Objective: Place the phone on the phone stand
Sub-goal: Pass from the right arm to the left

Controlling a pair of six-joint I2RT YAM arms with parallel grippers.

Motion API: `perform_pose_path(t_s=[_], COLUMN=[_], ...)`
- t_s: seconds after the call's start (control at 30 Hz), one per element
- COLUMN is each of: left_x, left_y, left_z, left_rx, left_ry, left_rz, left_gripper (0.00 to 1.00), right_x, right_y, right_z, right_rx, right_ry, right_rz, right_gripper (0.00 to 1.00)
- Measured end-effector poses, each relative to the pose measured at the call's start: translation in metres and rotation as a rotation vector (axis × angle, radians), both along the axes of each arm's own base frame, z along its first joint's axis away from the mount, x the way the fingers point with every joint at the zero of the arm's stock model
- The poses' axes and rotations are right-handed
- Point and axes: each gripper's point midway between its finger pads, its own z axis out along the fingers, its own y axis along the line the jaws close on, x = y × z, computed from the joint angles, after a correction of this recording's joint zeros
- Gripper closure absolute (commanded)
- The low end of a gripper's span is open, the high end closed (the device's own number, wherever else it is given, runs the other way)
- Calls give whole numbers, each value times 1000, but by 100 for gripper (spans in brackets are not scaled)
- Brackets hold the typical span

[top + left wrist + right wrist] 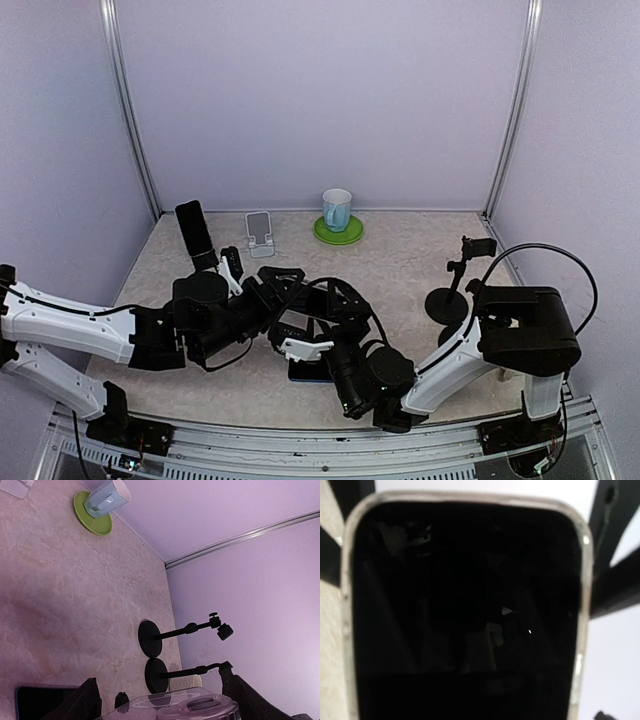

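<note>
Black glass of the phone (465,610), held up off the table (400,250) and facing the right gripper (300,350), which gripper has hold of it impossible to tell, the phone stand (262,232) well behind.

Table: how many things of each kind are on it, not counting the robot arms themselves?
Clear phone stand: 1
Mug: 1
Green saucer: 1
Black round-base stands: 2
Upright black slab, possibly another phone: 1
Pale cup: 1
Total: 7
</note>
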Motion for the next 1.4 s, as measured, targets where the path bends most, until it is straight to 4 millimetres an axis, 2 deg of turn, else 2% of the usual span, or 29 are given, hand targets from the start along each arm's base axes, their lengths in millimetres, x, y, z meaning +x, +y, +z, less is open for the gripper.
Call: perform_pose_path(t_s=[0.3,0.57,0.63,0.73,0.9,1.17,1.4], left_x=[0,14,21,36,46,62,88], left_y=[12,21,29,50,69,83,92], left_z=[8,25,27,16,4,15,21], left_rx=[31,82,128,238,371,464,585], left_ry=[-15,-38,-55,-60,-56,-84,-105], left_rz=[12,50,82,154,201,247,286], left_gripper=[30,31,31,33,34,35,35], right_x=[-6,-20,-24,-28,-36,-41,-42], right_y=[1,3,-3,-9,-9,-19,-29], right_z=[4,13,16,18,-1,-35,-48], right_rx=[97,251,298,351,357,340,359], right_ry=[55,308,365,436,553,662,720], right_rz=[78,247,271,294,320,296,259], right_gripper=[0,0,0,0,0,0,0])
